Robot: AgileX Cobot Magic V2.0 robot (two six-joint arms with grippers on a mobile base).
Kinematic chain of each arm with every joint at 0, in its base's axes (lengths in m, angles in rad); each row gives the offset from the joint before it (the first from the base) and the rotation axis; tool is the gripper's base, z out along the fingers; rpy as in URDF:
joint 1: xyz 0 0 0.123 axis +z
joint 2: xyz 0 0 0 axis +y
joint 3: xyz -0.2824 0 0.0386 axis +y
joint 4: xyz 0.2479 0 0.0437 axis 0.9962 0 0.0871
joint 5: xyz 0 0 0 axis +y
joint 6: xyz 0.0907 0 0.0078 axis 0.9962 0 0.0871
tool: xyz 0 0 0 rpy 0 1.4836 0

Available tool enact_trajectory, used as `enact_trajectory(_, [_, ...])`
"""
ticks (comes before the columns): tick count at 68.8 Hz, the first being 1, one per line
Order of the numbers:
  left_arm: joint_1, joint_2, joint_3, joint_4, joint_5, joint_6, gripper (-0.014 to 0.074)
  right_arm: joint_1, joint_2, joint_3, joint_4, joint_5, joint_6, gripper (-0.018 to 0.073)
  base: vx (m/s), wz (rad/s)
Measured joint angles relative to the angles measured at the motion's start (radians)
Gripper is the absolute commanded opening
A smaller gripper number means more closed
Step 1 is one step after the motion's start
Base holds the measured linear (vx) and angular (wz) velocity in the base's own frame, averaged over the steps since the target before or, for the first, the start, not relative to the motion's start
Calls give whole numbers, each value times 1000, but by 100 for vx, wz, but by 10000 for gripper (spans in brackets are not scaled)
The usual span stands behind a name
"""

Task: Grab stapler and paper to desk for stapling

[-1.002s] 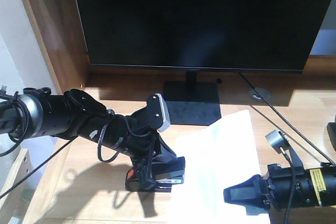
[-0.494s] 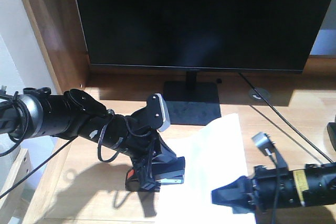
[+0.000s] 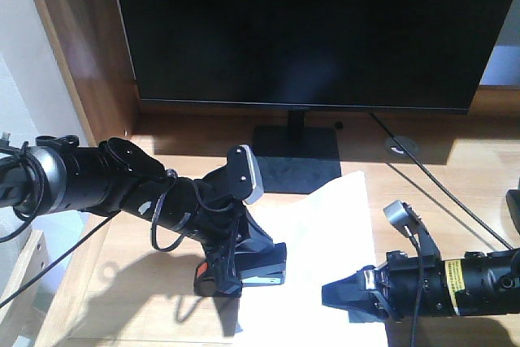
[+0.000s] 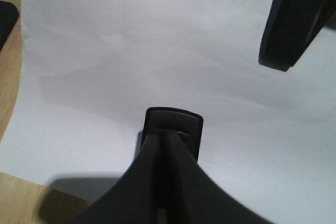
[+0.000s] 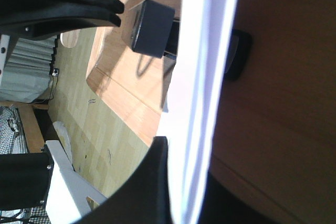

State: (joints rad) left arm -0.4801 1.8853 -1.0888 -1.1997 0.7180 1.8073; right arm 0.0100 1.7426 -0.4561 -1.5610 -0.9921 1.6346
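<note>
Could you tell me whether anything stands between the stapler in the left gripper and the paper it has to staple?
Nothing visible does. The stapler, held in the left gripper, sits at the edge of the paper; the left wrist view shows its nose over bare white sheet. The right gripper holds the far side.

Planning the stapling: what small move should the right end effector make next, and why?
Probably slide the paper slightly toward the stapler: the right end effector grips it, and its edge reaches the stapler but is not visibly inside its mouth.
</note>
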Motion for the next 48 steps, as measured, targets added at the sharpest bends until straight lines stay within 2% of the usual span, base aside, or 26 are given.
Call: enact_trajectory(48, [0, 0, 0, 0, 0, 0, -6, 0, 0, 0, 1, 4, -2, -2, 0, 0])
